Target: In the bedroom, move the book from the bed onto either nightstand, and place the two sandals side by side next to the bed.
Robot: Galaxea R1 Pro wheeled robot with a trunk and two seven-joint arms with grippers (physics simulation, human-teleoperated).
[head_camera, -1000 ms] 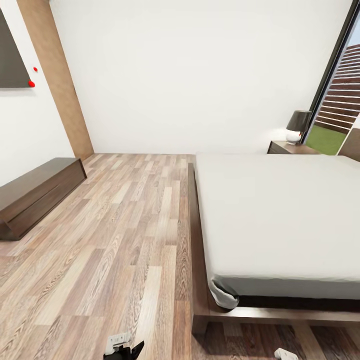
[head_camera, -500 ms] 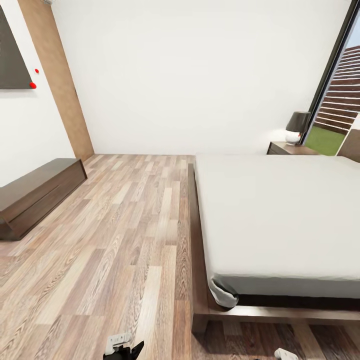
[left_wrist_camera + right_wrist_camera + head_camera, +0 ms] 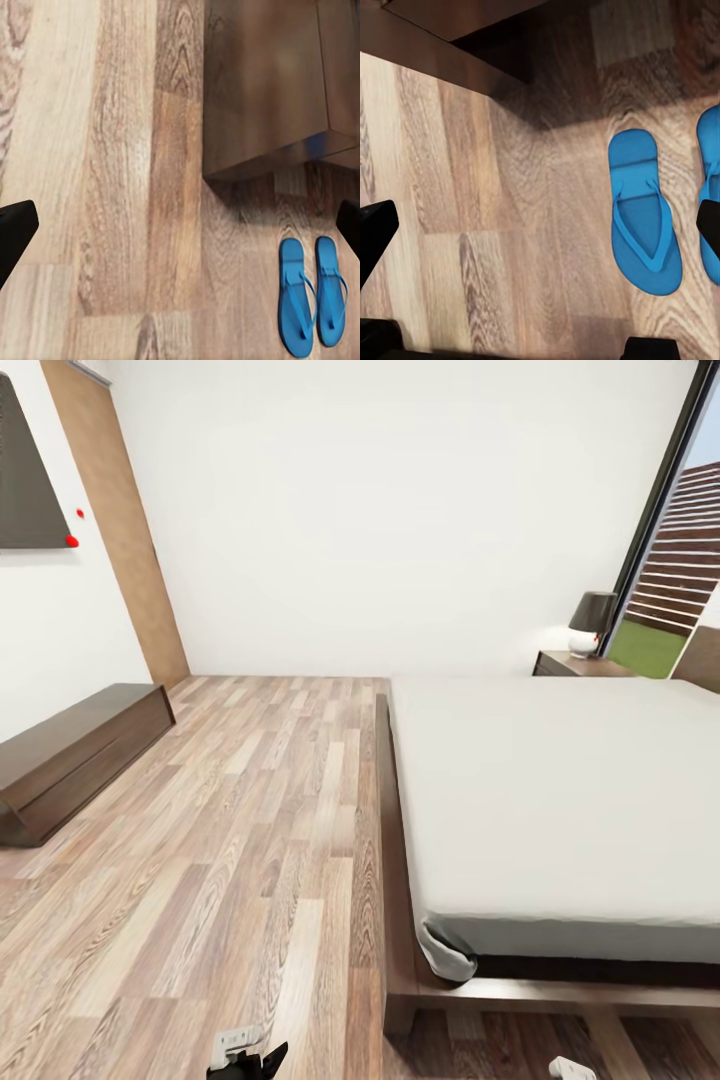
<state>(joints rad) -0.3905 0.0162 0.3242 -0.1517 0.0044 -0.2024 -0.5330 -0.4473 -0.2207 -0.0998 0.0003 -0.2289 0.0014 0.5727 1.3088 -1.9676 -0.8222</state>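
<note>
The two sandals (image 3: 298, 304) are bright blue and lie side by side on the plank floor, close to the corner of the bed's dark frame (image 3: 262, 82). In the right wrist view one sandal (image 3: 643, 214) shows whole, the other (image 3: 709, 165) only in part at the picture's edge. My left gripper (image 3: 180, 232) and right gripper (image 3: 540, 229) hang above the floor, open, with nothing between their fingers. In the head view the bed (image 3: 560, 800) has a bare pale mattress, and a nightstand (image 3: 575, 663) stands beyond it. The book is out of view.
A lamp (image 3: 591, 622) stands on the nightstand by the tall window (image 3: 670, 560). A low dark cabinet (image 3: 70, 755) runs along the left wall. Wood floor (image 3: 250, 830) stretches between cabinet and bed. A brown door (image 3: 120, 530) is in the far left corner.
The head camera has tilted up a little, so the room sits lower in the picture. The bed, cabinet and nightstand have not moved.
</note>
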